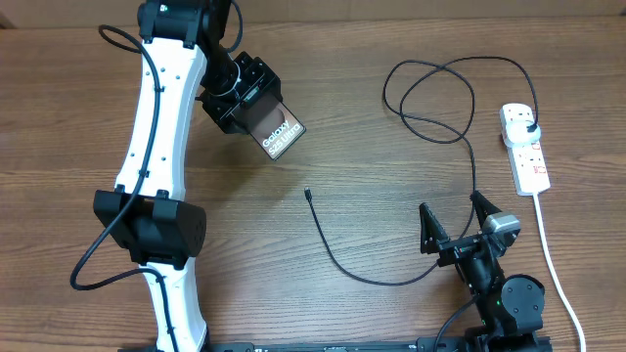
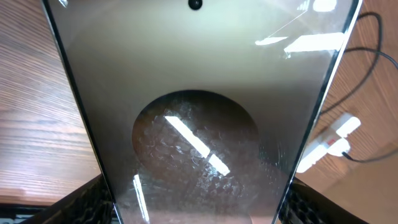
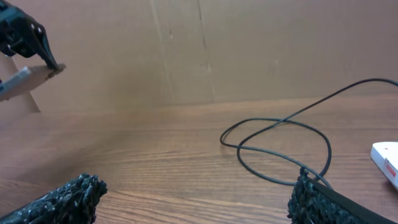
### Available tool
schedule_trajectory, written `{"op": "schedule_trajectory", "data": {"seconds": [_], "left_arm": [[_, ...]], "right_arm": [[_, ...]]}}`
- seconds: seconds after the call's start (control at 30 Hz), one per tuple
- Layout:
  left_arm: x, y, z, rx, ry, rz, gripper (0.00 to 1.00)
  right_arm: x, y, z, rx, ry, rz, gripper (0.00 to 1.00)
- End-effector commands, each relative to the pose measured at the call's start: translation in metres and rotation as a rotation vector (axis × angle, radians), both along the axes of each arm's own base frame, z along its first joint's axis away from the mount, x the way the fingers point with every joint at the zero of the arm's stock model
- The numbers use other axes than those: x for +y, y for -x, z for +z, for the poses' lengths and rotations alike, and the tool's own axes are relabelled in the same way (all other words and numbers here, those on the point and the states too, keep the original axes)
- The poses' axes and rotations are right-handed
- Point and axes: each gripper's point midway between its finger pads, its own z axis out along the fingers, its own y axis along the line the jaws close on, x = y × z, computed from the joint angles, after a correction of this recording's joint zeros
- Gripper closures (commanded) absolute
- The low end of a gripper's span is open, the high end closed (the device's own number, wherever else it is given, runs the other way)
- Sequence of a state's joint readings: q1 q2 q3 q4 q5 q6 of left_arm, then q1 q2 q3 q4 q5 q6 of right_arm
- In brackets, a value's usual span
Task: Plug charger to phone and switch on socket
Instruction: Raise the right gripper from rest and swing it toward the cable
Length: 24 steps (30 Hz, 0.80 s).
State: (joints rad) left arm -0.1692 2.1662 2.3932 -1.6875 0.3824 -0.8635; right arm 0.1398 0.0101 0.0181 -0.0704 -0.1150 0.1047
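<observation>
My left gripper (image 1: 245, 98) is shut on the phone (image 1: 280, 131) and holds it tilted above the table at the back left. The phone's glossy face (image 2: 199, 81) fills the left wrist view, a finger (image 2: 87, 202) on either edge. The charger's connector tip (image 1: 308, 193) lies free at mid-table. Its black cable (image 1: 372, 279) curves right, loops (image 3: 280, 134) and ends at a plug (image 1: 528, 125) in the white socket (image 1: 525, 149) at the right edge. My right gripper (image 1: 455, 220) stands open near the front right with nothing between its fingers (image 3: 68, 199).
The socket's white cord (image 1: 550, 259) runs toward the front edge, right of my right arm. A cardboard wall (image 3: 199, 50) backs the table. The socket (image 2: 329, 140) and cable (image 2: 379, 37) show right of the phone in the left wrist view.
</observation>
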Motion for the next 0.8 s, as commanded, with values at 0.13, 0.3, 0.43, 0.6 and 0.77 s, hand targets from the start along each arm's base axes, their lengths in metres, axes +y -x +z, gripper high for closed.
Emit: {"op": "schedule_trajectory", "data": {"seconds": [0.13,0.3,0.43,0.6,0.77], "left_arm": [[0.003,0.004,0.012,-0.051,-0.047,-0.019,0.81],[0.003,0.004,0.012,-0.051,-0.047,-0.019,0.82],[0.003,0.004,0.012,-0.050,-0.046,-0.018,0.84],[0.003,0.004,0.012,-0.050,-0.045,-0.018,0.85],[0.003,0.004,0.012,-0.050,-0.042,-0.019,0.86]], "right_arm": [[0.008,0.002,-0.003,0.005,-0.004,0.047,0.00],[0.018,0.006,-0.004,0.031,-0.004,0.110,0.00],[0.019,0.007,0.004,0.066,-0.047,0.117,0.00],[0.021,0.008,0.020,0.119,-0.043,0.126,0.00],[0.021,0.007,0.035,0.231,-0.033,0.123,0.00]]}}
